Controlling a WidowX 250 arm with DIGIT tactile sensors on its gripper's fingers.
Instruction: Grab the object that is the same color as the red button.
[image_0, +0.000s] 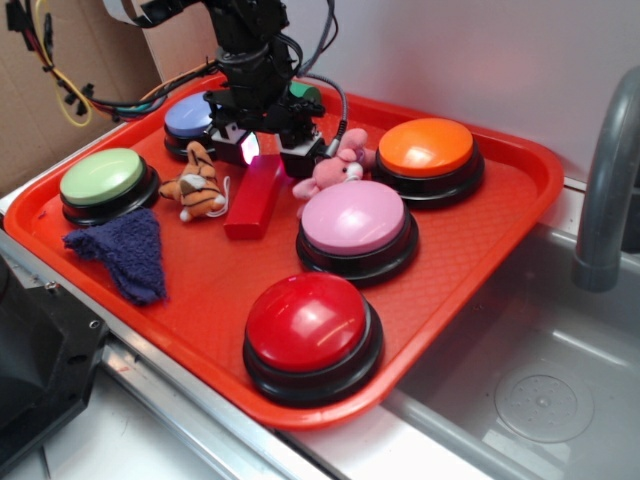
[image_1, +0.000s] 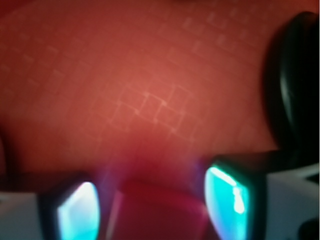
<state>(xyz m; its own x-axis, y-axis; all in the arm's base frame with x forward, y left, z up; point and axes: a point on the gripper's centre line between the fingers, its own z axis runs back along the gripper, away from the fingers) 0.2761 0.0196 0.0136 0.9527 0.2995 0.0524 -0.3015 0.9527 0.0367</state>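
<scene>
The long red block (image_0: 255, 195) lies on the red tray (image_0: 480, 250), between a tiger plush and a pink plush. My gripper (image_0: 266, 150) is down over the block's far end, with one finger on each side of it. In the wrist view the block (image_1: 160, 215) sits blurred between the glowing fingertips (image_1: 227, 200) of the gripper (image_1: 157, 202), with a small gap on each side. The jaws stand open. The red button (image_0: 312, 325), a glossy dome on a black base, sits at the tray's near edge.
Pink (image_0: 355, 220), orange (image_0: 427, 148), green (image_0: 103, 178) and blue (image_0: 190, 118) buttons ring the tray. A tiger plush (image_0: 197, 183), pink plush (image_0: 335, 165) and blue cloth (image_0: 125, 250) lie near. A green cylinder (image_0: 305, 92) is behind the arm. Sink and faucet (image_0: 610, 170) are at right.
</scene>
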